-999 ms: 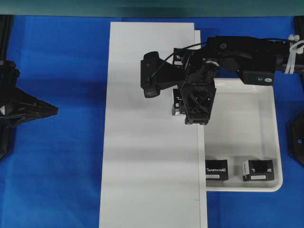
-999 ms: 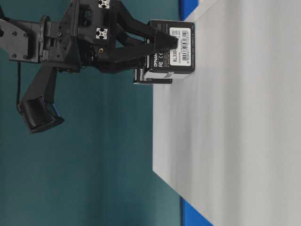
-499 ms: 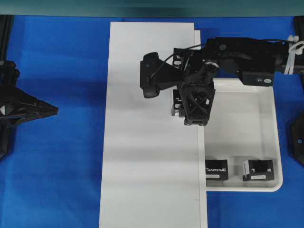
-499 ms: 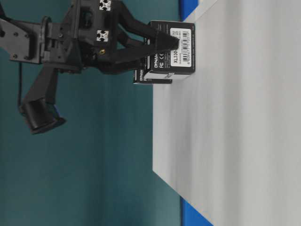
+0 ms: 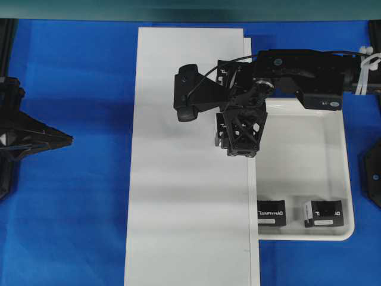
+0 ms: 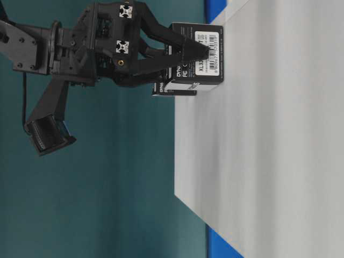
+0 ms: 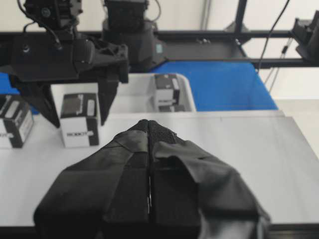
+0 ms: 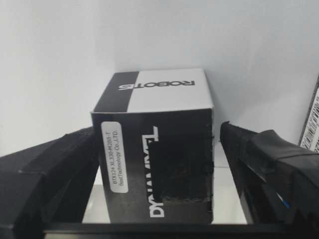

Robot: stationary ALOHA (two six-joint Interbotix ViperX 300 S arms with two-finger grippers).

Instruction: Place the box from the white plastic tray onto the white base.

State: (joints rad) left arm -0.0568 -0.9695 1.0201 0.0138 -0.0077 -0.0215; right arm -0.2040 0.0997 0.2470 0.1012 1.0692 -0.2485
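A black box (image 8: 154,149) with white lettering stands upright on the white base (image 5: 184,179), near its right edge. My right gripper (image 8: 157,169) is open astride it, with a clear gap showing between the box and the right finger (image 8: 269,169). From overhead the right gripper (image 5: 241,128) hides most of that box (image 5: 220,128). The white plastic tray (image 5: 348,179) lies to the right of the base. My left gripper (image 7: 148,124) is shut and empty, and it hangs over the blue table at the far left (image 5: 68,139).
A second box (image 7: 12,127) stands on the base beyond the first one. Two more boxes (image 5: 271,213) (image 5: 323,213) sit along the tray's near rim. The right arm (image 5: 303,71) stretches over the tray's far end.
The right gripper's jaws have spread apart off the box's sides, and the wrist has shifted slightly. The box stays where it stood on the base. The left arm has not moved.
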